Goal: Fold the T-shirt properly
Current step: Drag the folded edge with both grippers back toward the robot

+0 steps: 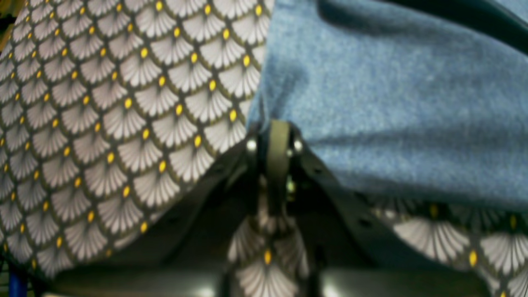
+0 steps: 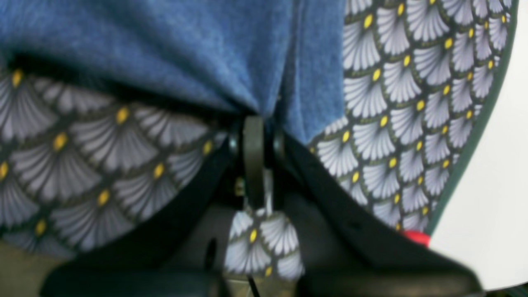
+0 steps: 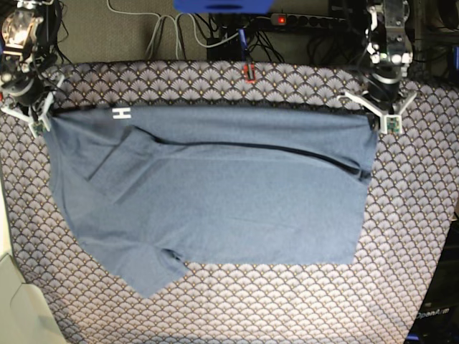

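In the left wrist view, the left gripper [image 1: 277,136] has its jaws drawn together on a pinch of the T-shirt [image 1: 392,107] — the slate-blue cloth bunches into a pucker right at the fingertips and spreads away up and to the right, lifted enough to throw a dark shadow on the scallop-patterned tablecloth [image 1: 123,123] beneath it. The tablecloth fills the left half of the picture and shows again under the shirt's lower edge.

In the right wrist view, the right gripper [image 2: 253,132] is likewise clamped narrow on the shirt's edge; the blue fabric [image 2: 165,45] gathers into folds at the tips and hangs across the top of the picture, with shadow under it. The patterned tablecloth [image 2: 412,103] lies on both sides, and its green-bordered edge curves down the right, with a pale surface [image 2: 486,198] beyond it. A small red thing [image 2: 416,237] shows at that edge, too blurred to name.

In the base view, the T-shirt [image 3: 215,208] lies spread across the middle of the tablecloth [image 3: 287,301], its top edge pulled into a straight line between the two arms. The right gripper [image 3: 36,118] holds the upper corner on the picture's left, the left gripper [image 3: 380,115] the upper corner on the picture's right. A white letter H [image 3: 120,113] shows near the top edge, a sleeve [image 3: 154,272] points down at the lower left, and a long crease runs across the upper part
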Available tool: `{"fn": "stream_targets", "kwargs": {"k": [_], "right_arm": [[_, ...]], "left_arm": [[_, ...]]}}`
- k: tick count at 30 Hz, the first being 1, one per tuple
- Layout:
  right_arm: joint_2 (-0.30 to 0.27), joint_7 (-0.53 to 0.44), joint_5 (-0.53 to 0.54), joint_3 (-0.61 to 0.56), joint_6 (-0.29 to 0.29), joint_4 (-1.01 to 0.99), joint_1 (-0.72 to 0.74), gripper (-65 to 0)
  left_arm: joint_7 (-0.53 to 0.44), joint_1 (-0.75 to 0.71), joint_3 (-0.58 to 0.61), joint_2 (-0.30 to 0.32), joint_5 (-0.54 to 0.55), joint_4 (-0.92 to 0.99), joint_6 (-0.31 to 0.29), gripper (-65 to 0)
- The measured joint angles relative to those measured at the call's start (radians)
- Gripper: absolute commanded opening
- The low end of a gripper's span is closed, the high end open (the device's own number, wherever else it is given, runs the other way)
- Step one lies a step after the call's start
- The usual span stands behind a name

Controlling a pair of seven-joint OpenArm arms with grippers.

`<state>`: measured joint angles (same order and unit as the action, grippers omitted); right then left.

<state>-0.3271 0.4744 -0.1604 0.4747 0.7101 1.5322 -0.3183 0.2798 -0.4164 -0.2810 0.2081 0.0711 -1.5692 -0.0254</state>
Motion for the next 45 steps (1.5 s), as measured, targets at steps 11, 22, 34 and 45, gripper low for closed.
{"fn": "stream_targets", "kwargs": {"k": [11, 22, 34, 45], "right_arm": [[0.036, 0.011, -0.008, 0.000, -0.002, 0.117, -0.098, -65.0], [0.031, 0.011, -0.003, 0.013, 0.000, 0.117, -0.131, -65.0], [0.035, 0.011, 0.000, 0.010, 0.000, 0.117, -0.131, -65.0], [0.030, 0.012, -0.008, 0.010, -0.002, 0.113, -0.143, -49.5]], "left_arm": [[-0.010, -0.072, -0.002, 0.000, -0.002, -0.011, 0.007, -64.5], [-0.005, -0.141, -0.055, -0.002, 0.000, -0.079, -0.003, -64.2], [0.001, -0.135, -0.065, -0.003, -0.003, -0.085, -0.001, -64.0], [0.000, -0.140, -0.061, -0.004, -0.006, -0.085, 0.015, -23.3]]}}
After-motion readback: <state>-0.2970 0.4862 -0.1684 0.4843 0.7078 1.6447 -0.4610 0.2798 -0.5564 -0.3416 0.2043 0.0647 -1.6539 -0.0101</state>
